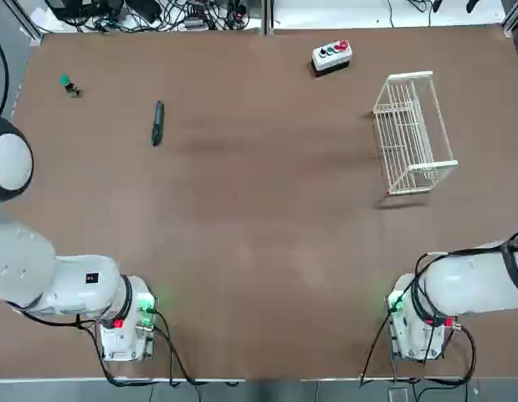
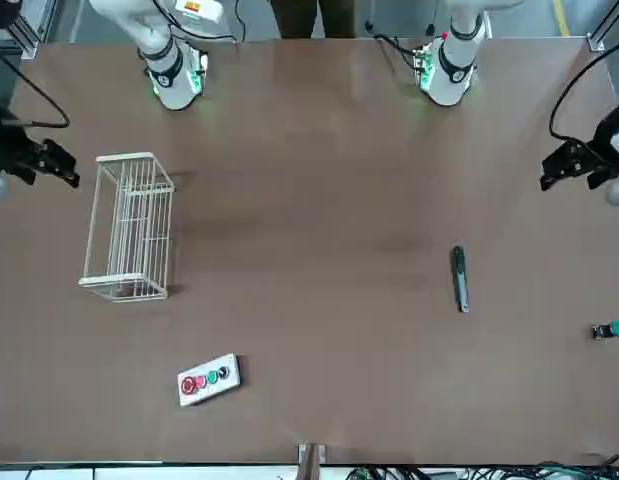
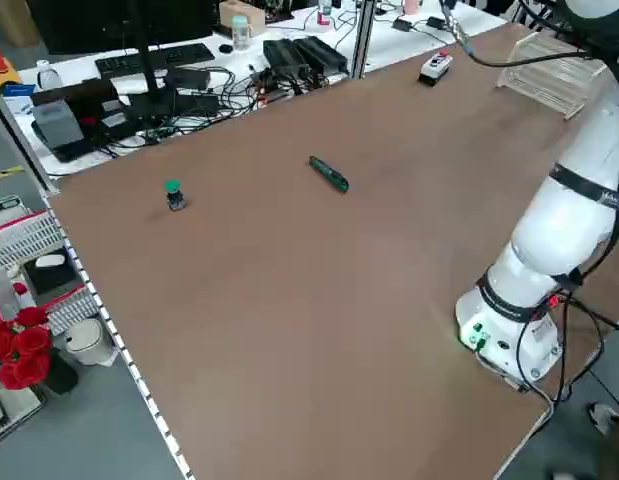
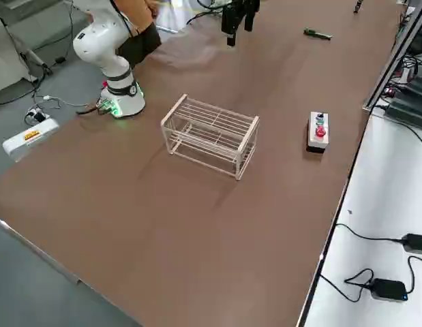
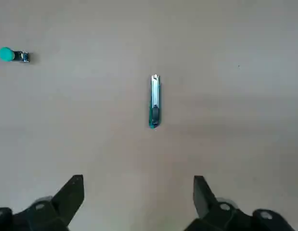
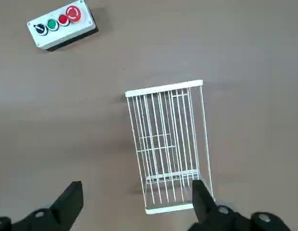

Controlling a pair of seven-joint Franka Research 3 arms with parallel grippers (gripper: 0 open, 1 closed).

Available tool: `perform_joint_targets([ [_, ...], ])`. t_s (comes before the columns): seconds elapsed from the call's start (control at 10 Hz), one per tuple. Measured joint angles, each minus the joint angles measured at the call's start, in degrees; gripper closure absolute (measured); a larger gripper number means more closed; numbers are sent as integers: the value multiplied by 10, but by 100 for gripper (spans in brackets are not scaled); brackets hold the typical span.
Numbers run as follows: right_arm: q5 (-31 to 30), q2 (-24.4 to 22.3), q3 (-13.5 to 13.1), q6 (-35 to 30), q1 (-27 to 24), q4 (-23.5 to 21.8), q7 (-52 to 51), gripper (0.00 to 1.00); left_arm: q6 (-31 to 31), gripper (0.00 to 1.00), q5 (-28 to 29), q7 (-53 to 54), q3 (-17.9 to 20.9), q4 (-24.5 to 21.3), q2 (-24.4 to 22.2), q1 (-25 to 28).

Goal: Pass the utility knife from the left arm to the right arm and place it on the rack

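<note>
The utility knife [image 1: 157, 123] lies flat on the brown table at the far left, slim and dark green; it also shows in the left wrist view [image 5: 154, 101]. My left gripper [image 5: 137, 192] hovers open well above it and nearer the bases, empty; in the front view it hangs at the table's edge [image 2: 564, 175]. The white wire rack [image 1: 413, 134] stands at the far right. My right gripper [image 6: 136, 197] is open and empty above the rack [image 6: 168, 144], and at that edge in the front view [image 2: 59, 170].
A grey button box [image 1: 332, 54] sits at the far edge, left of the rack. A small green-topped knob [image 1: 69, 85] lies left of the knife. Both arm bases [image 1: 125, 327] [image 1: 417, 327] stand at the near edge. Cables and gear lie beyond the far edge.
</note>
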Motion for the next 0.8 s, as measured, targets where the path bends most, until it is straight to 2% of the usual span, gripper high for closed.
perform_joint_targets([
  [0.5, 0, 0, 4, 17, 3, 1, 0, 0, 8, 0, 0, 5, 1, -5, 4, 2],
  [0.8, 0, 0, 5, 17, 4, 3, 0, 0, 107, 0, 0, 8, 2, -70, 25, 5],
])
